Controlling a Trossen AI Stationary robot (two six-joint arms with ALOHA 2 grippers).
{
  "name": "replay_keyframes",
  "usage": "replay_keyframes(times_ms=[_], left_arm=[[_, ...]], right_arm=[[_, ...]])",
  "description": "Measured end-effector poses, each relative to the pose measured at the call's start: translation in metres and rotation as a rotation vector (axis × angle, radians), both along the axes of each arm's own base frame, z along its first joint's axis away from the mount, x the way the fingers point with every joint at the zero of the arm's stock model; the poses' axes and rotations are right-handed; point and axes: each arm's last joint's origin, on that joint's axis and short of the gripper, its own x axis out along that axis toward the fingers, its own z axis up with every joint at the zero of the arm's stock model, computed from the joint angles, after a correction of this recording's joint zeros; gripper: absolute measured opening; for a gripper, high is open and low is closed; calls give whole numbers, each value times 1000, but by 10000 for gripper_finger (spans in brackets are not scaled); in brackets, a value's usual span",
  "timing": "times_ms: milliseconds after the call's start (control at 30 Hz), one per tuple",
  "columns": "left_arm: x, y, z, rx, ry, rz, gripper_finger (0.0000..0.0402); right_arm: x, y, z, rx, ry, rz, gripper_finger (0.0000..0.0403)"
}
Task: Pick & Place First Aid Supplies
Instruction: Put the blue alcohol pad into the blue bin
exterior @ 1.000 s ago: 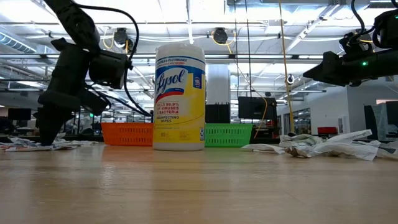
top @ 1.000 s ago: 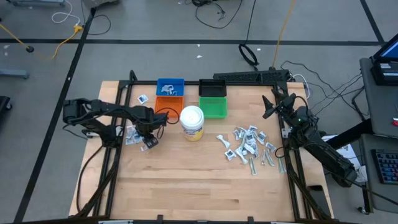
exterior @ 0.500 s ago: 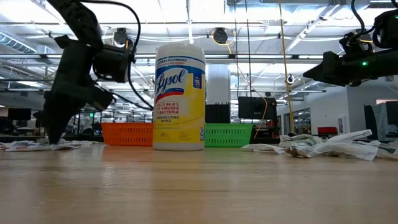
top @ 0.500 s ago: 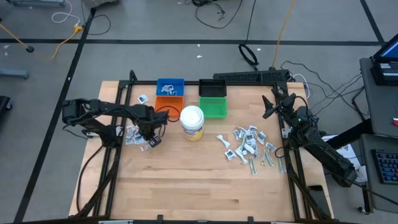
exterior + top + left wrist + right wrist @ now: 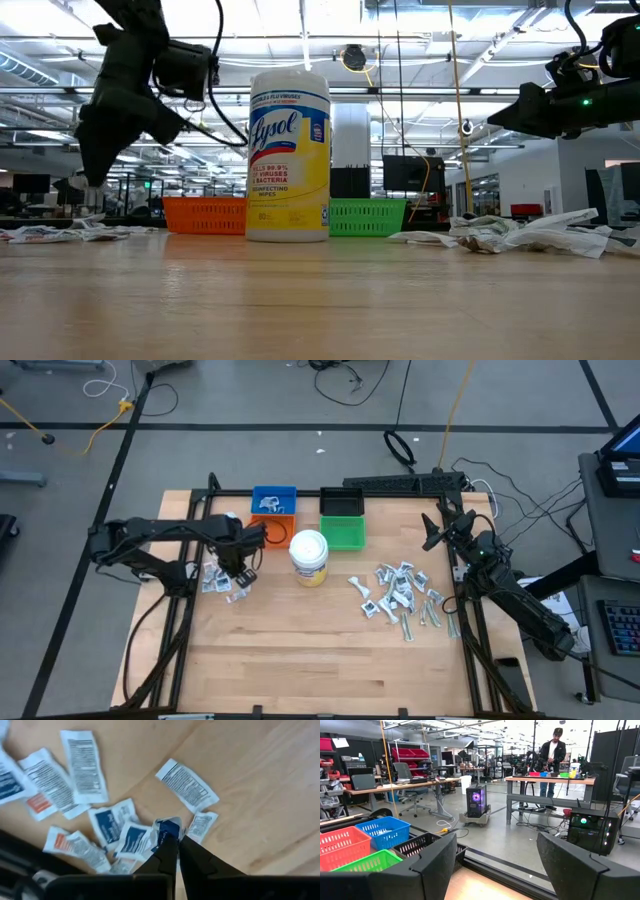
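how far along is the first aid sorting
Early on. Done: a few packets lie in the blue bin. In hand: the left gripper is shut on a small blue-marked packet, lifted above the left pile. Left: that pile and the bigger heap near the open, waiting right gripper.

Jar [image 5: 308, 556] set upright near the table's [image 5: 300, 660] middle; four bins [image 5: 305, 515] ranged just behind it along the far edge; small heap of packets [image 5: 222, 582] laid to the jar's left; larger scatter of packets and strips [image 5: 400, 595] laid to its right, well apart from the jar.
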Motion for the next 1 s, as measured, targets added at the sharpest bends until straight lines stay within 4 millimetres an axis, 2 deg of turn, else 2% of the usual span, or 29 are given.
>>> replay_keyframes(times_ms=[133,267,400,633,1000], left_arm=[[-1,5,10,-2,-1,-1,4],[0,11,18,1,-14,4,10],[4,24,23,7,-29,42,4],[17,62,32,50,-30,52,4],[43,139,37,74,-55,42,6]], right_arm=[[0,0,0,0,1,0,274],[0,0,0,0,0,0,275],[0,0,0,0,0,0,274],[0,0,0,0,0,0,273],[0,0,0,0,0,0,270]])
